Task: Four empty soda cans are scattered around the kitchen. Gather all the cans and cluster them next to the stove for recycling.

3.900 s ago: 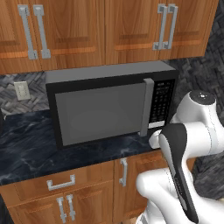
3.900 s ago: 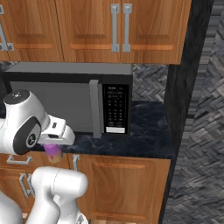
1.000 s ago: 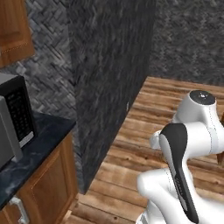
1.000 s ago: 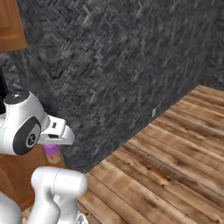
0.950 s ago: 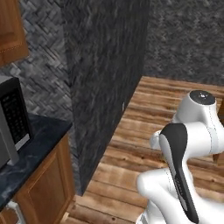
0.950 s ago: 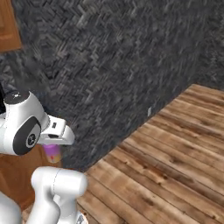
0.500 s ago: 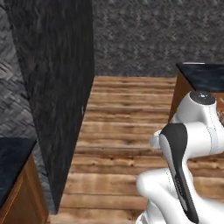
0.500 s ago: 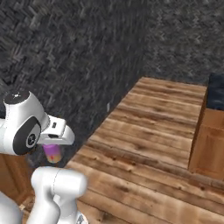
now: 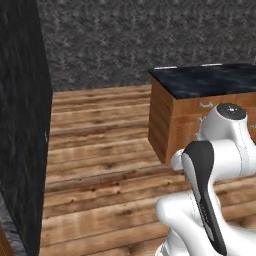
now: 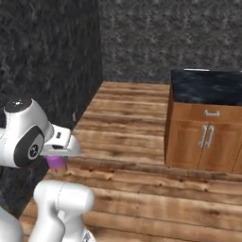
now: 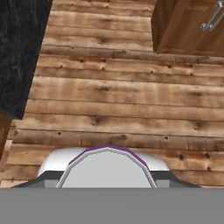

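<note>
The gripper [image 10: 57, 158] pinches a pale purple soda can [image 10: 56, 163], held upright, silver top [image 11: 107, 168] toward the hand camera; no stove is in sight, so which way it lies I cannot tell; a cabinet island [image 10: 208, 137] with black marbled top [image 9: 210, 80] stands far right across the plank floor [image 9: 100, 150]; a dark tiled wall [image 10: 47, 56] stands close on the left.

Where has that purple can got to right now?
The purple can hangs under the robot's hand at the lower left of the right base view, above the wood floor, well left of the wooden cabinet.

One purple can [image 11: 107, 168], one cabinet [image 10: 204, 127]
</note>
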Robot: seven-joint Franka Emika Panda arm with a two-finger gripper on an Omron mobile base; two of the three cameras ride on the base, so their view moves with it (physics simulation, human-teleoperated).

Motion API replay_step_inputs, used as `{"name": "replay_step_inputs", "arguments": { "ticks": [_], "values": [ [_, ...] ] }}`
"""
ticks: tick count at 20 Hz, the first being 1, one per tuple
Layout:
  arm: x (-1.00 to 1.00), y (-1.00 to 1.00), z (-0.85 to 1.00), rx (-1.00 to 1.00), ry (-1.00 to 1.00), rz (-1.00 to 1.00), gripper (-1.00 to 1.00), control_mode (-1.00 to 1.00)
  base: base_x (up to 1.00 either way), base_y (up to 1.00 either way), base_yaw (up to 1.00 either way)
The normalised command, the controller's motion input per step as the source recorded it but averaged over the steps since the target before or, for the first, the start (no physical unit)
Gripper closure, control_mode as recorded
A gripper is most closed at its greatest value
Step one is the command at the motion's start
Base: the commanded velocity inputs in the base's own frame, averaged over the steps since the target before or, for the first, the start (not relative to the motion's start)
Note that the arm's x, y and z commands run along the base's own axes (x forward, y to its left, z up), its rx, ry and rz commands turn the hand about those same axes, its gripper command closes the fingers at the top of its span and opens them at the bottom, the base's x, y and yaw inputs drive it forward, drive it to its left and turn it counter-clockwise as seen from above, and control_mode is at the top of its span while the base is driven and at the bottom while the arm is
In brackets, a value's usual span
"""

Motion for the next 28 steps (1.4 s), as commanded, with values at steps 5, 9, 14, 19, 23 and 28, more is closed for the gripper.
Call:
{"name": "replay_step_inputs", "arguments": {
  "ticks": [5,9,14,19,23,28],
  "values": [
    [0.00,0.00,0.00,0.00,0.00,0.00,1.00,1.00,-0.01,0.00,-0.48],
    [0.00,0.00,0.00,0.00,0.00,0.00,1.00,1.00,-0.02,0.00,-0.49],
    [0.00,0.00,0.00,0.00,0.00,0.00,1.00,1.00,0.00,0.00,-0.48],
    [0.00,0.00,0.00,0.00,0.00,0.00,1.00,1.00,0.00,0.00,-0.44],
    [0.00,0.00,0.00,0.00,0.00,0.00,1.00,1.00,0.00,0.00,-0.41],
    [0.00,0.00,0.00,0.00,0.00,0.00,1.00,1.00,0.00,0.00,-0.41]
  ]
}}
